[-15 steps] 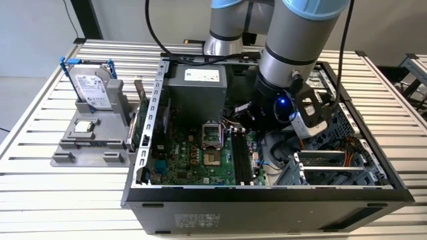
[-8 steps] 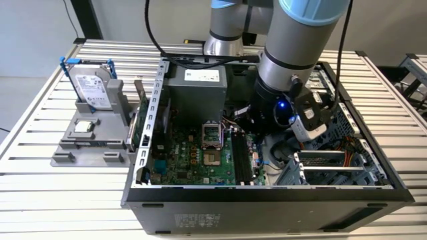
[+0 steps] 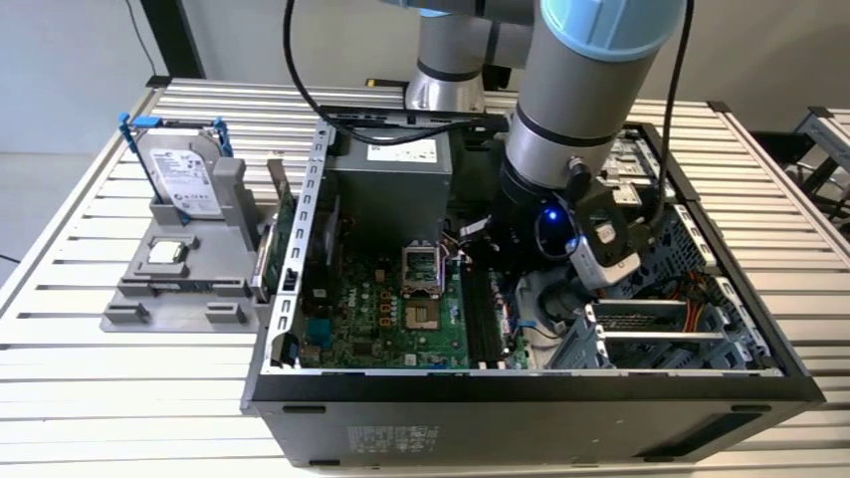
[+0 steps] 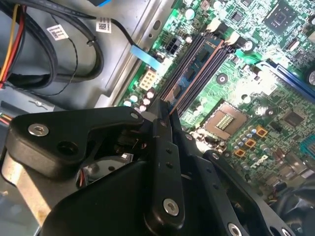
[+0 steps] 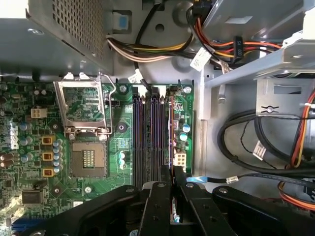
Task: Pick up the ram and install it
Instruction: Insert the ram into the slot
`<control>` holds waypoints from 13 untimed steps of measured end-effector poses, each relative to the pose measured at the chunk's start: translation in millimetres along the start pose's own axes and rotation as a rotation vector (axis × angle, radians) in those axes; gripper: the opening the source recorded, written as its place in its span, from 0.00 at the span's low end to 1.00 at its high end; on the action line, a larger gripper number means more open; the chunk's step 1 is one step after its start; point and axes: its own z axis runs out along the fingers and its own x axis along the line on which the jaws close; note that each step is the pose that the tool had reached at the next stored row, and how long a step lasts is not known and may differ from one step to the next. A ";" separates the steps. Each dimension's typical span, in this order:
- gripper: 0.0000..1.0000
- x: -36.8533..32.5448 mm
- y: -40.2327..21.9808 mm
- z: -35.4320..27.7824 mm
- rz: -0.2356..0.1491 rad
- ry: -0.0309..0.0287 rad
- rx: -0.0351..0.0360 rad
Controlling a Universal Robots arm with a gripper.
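Closest to my wrist cameras, the jaws are pinched almost together on the ram (image 4: 197, 66). They grip its near end, so the stick runs edge-on away from them, lined up along the memory slots (image 5: 147, 137) on the side nearest the bare case wall (whether it sits in a slot, I cannot tell). Beside the slots lies the open CPU socket (image 5: 88, 157) on the green motherboard (image 5: 120, 132). In the exterior view the arm (image 3: 584, 90) reaches down into the open computer case (image 3: 531, 383), which lies on the slatted desk (image 3: 133, 398). Farther off, to the exterior view's left, a grey holder (image 3: 173, 289) carries an upright hard drive (image 3: 183, 179) and a small CPU chip (image 3: 166, 252).
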 end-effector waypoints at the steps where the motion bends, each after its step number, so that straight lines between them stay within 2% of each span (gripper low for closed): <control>1: 0.00 0.2 0.0 1.2 0.000 -0.0001 0.0025; 6: 0.00 1.6 -0.2 8.4 0.004 -0.0002 0.0115; 13: 0.00 2.0 -0.4 20.3 0.009 -0.0004 0.0137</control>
